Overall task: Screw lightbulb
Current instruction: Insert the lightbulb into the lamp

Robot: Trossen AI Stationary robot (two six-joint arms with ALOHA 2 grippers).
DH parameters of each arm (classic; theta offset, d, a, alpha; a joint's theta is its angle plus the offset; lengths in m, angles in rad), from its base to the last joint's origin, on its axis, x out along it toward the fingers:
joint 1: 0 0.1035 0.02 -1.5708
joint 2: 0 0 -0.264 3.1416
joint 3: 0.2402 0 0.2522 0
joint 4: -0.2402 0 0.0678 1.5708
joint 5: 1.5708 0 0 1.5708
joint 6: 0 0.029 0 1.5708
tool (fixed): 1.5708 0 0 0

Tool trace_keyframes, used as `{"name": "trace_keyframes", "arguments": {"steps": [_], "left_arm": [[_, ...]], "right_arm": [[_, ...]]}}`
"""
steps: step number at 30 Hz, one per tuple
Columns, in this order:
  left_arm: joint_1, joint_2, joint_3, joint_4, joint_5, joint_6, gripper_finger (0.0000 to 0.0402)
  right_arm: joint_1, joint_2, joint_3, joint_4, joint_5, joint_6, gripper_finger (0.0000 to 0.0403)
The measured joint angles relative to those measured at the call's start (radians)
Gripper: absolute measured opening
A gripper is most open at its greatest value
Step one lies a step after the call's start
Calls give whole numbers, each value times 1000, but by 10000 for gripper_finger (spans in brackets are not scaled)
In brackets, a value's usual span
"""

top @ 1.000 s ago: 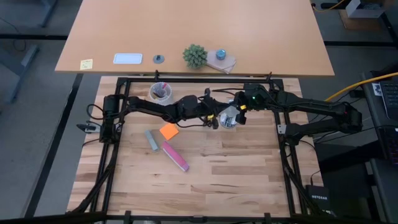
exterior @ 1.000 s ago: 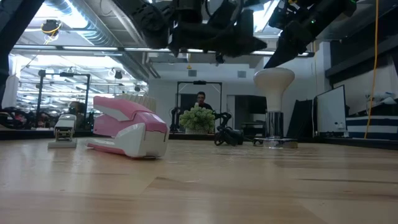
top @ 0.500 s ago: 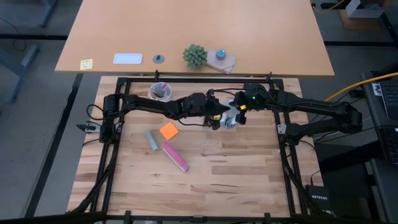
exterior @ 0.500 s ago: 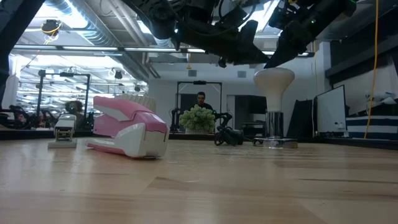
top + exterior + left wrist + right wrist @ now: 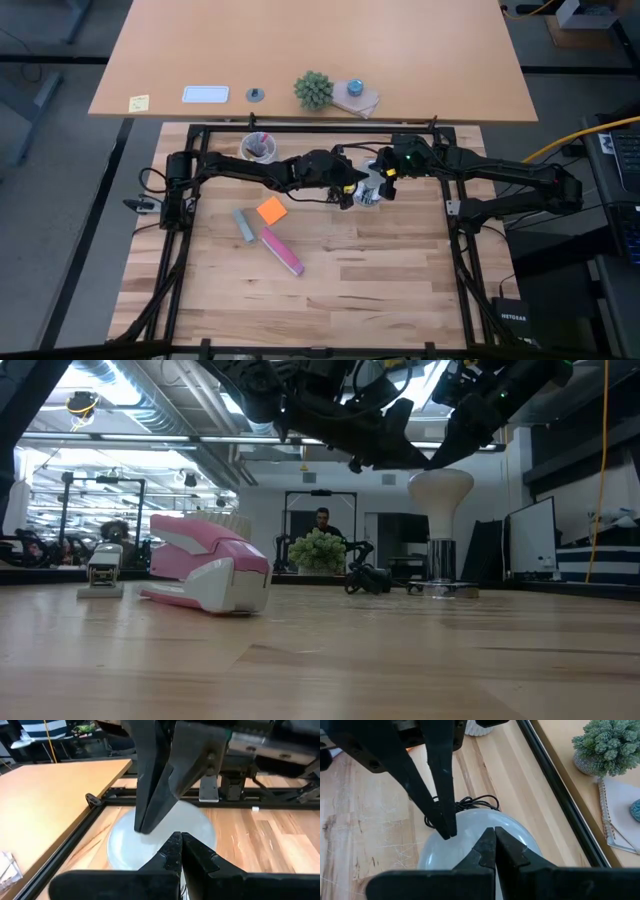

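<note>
In the high view my two arms meet just above the middle of the frame, over the far part of the wooden table (image 5: 340, 290), and the lightbulb (image 5: 368, 190) shows there as a pale spot between them. My left gripper (image 5: 349, 189) comes in from the left and my right gripper (image 5: 386, 184) from the right; both have their fingers pressed together with nothing held between them. In the low view the lightbulb (image 5: 441, 488) stands upright right of centre, round white top up, its narrow base in a shiny metal socket (image 5: 441, 589) on the table. My left gripper (image 5: 176, 839) has its closed tips pointing down at the bulb's frosted dome (image 5: 195, 825), and my right gripper (image 5: 491, 832) likewise hangs just above the dome (image 5: 470, 840), each with the other arm's closed fingers beside it. Lower left of centre in the high view lie an orange pad (image 5: 271, 211), a grey block (image 5: 243, 226) and a pink stapler (image 5: 282, 251).
</note>
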Motion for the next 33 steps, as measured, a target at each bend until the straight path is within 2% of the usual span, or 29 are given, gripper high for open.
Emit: {"name": "trace_keyframes", "arguments": {"steps": [14, 19, 25, 33], "left_arm": [[0, 0, 0, -24, 0, 0, 0], [0, 0, 0, -25, 0, 0, 0], [1, 0, 0, -25, 0, 0, 0], [1, 0, 0, -25, 0, 0, 0]], "right_arm": [[0, 0, 0, 32, 3, 0, 2], [0, -18, 0, 37, 93, -1, 2], [0, -99, 0, -62, 160, -1, 2], [0, -162, 0, -102, 125, 2, 2]]}}
